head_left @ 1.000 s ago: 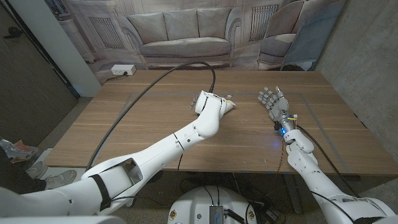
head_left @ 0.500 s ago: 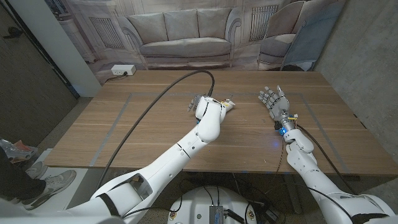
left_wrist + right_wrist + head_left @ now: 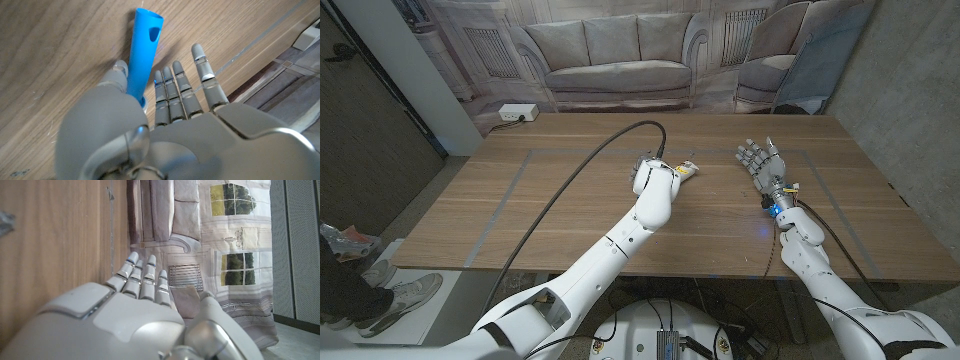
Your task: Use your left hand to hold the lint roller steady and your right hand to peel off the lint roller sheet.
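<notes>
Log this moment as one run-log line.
left robot hand: over lint roller, fingers extended, no grip | right robot hand: open, waiting apart | sheet: unpeeled

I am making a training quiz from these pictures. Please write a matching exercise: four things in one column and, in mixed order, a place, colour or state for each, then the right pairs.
Things:
1. lint roller handle
2. left hand
3. right hand
4. white power strip

Descriptions:
A. open, holding nothing, on the table's right part
B. blue, lying on the wooden table
C. at the table's far left corner
D. over the lint roller near the table's middle

Pairs: 1-B, 2-D, 3-A, 4-C
</notes>
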Controlling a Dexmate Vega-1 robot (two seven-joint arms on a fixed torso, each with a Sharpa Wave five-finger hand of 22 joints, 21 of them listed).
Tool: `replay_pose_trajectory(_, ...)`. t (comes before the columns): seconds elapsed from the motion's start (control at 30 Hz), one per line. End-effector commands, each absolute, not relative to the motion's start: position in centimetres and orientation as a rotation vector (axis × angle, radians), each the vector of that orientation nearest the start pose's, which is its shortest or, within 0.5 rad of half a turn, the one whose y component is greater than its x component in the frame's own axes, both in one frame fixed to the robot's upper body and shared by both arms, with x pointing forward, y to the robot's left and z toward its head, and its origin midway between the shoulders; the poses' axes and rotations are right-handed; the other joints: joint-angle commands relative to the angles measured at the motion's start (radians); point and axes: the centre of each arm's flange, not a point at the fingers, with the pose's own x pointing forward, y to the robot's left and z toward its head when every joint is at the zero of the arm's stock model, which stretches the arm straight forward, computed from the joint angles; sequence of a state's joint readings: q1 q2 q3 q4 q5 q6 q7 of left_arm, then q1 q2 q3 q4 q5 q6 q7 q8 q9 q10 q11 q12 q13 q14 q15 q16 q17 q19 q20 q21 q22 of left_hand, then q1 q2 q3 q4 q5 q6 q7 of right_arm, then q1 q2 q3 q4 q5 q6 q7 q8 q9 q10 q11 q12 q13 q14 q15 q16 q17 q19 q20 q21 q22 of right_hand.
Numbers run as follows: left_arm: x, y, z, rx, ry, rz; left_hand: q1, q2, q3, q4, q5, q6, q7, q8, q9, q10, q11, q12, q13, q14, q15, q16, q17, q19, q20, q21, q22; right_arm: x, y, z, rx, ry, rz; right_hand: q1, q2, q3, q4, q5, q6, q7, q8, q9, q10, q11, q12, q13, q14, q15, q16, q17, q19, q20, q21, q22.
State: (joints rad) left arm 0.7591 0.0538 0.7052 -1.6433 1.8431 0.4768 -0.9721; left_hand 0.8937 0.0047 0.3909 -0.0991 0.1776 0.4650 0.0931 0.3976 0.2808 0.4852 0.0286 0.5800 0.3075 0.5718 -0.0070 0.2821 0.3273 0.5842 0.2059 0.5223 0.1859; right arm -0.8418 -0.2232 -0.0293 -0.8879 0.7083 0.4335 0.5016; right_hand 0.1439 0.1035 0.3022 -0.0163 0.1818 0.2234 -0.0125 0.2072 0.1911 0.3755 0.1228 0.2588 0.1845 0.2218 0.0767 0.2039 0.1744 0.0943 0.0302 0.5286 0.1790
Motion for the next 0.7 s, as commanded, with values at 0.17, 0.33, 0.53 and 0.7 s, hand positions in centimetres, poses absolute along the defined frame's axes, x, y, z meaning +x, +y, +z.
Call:
replay_pose_trajectory(0.17, 59.1, 1.7, -0.5, 1.813, 0.032, -0.019, 0.024, 0.008, 0.016, -0.009, 0.009, -0.057, 0.01, -0.05, -0.031, -0.033, 0.039, -0.061, -0.045, 0.029, 0.01, -0.02, -0.044, 0.112, -0.058, 0.034, -0.005, 67.1, -33.4, -12.2, 0.367, -0.614, 0.243, -0.016, -0.001, -0.002, 0.006, 0.004, 0.022, 0.002, 0.007, 0.002, 0.021, 0.001, 0.01, 0.003, 0.014, 0.0, 0.003, 0.005, 0.012, 0.001, -0.003, 0.004)
replay_pose_trajectory(0.33, 59.0, 1.6, -1.5, 1.779, -0.011, 0.023, 0.022, -0.007, 0.014, -0.013, 0.011, -0.072, 0.006, -0.068, -0.045, -0.005, 0.06, -0.091, -0.079, 0.085, 0.02, -0.018, -0.083, 0.19, -0.099, 0.049, -0.011, 67.1, -33.4, -12.2, 0.368, -0.613, 0.245, -0.02, -0.001, -0.003, 0.009, 0.005, 0.028, 0.003, 0.008, 0.002, 0.027, 0.002, 0.011, 0.003, 0.019, -0.001, 0.003, 0.005, 0.016, 0.001, -0.004, 0.004)
replay_pose_trajectory(0.53, 58.8, 1.6, -1.7, 1.755, -0.079, 0.037, 0.062, 0.043, 0.06, -0.019, 0.026, 0.006, 0.002, -0.055, -0.056, 0.104, 0.027, -0.12, -0.116, 0.185, -0.032, -0.012, -0.129, 0.27, -0.158, 0.049, -0.017, 67.3, -33.4, -12.2, 0.366, -0.608, 0.25, -0.024, -0.002, -0.004, 0.012, 0.006, 0.034, 0.005, 0.009, 0.002, 0.03, -0.001, 0.01, 0.003, 0.024, 0.001, 0.003, 0.005, 0.018, 0.001, -0.005, 0.004)
replay_pose_trajectory(0.7, 58.7, 1.9, -2.6, 1.69, -0.186, 0.012, 0.068, 0.055, 0.075, -0.018, 0.025, 0.042, -0.025, -0.048, -0.058, 0.103, -0.013, -0.15, -0.118, 0.147, -0.047, -0.039, -0.135, 0.258, -0.168, 0.029, -0.018, 67.4, -33.3, -12.4, 0.374, -0.607, 0.248, -0.026, -0.002, -0.004, 0.013, 0.007, 0.04, 0.007, 0.01, 0.002, 0.034, 0.0, 0.011, 0.003, 0.026, 0.003, 0.002, 0.005, 0.02, 0.001, -0.007, 0.004)
